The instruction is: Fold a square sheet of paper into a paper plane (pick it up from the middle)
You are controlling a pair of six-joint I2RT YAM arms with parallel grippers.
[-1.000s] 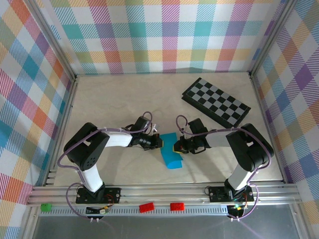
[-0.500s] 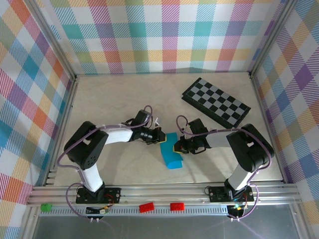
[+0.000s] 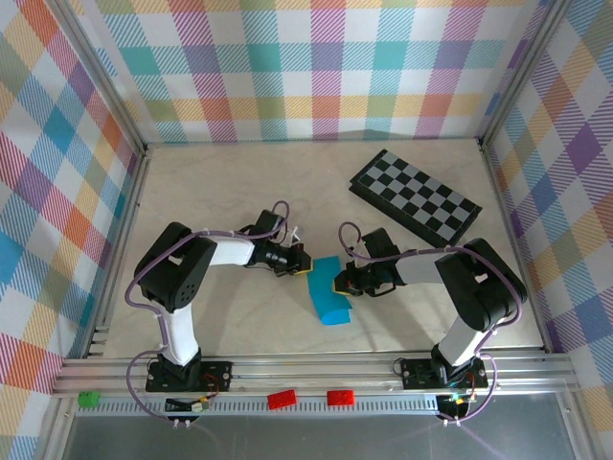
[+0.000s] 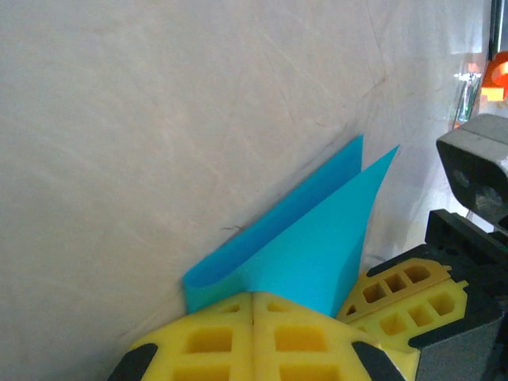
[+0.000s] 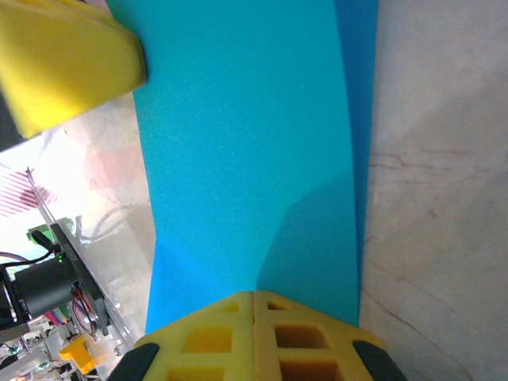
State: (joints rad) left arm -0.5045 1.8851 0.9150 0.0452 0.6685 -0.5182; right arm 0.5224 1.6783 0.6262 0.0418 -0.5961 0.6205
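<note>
The square sheet of paper [image 3: 330,305] is cyan-blue and folded over into a narrow strip, lying on the table between both grippers. My left gripper [image 3: 303,267] is shut, its yellow fingertips [image 4: 238,305] resting against the strip's rounded fold [image 4: 302,238]. My right gripper [image 3: 338,284] is shut too, and its tips [image 5: 270,305] press down on the flat face of the paper [image 5: 246,143], which spreads out on both sides of them. Neither gripper pinches the sheet between its fingers. The two grippers face each other across the paper's far end.
A black-and-grey checkered board [image 3: 414,196] lies at the back right. Plaid walls close off the left, back and right sides. The metal rail [image 3: 306,369] at the near edge carries two red clips [image 3: 281,399] and a green one [image 3: 88,399].
My left gripper has slid a little away, up to the paper's far left edge, its arm swinging with it. The right gripper and the paper have stayed put.
</note>
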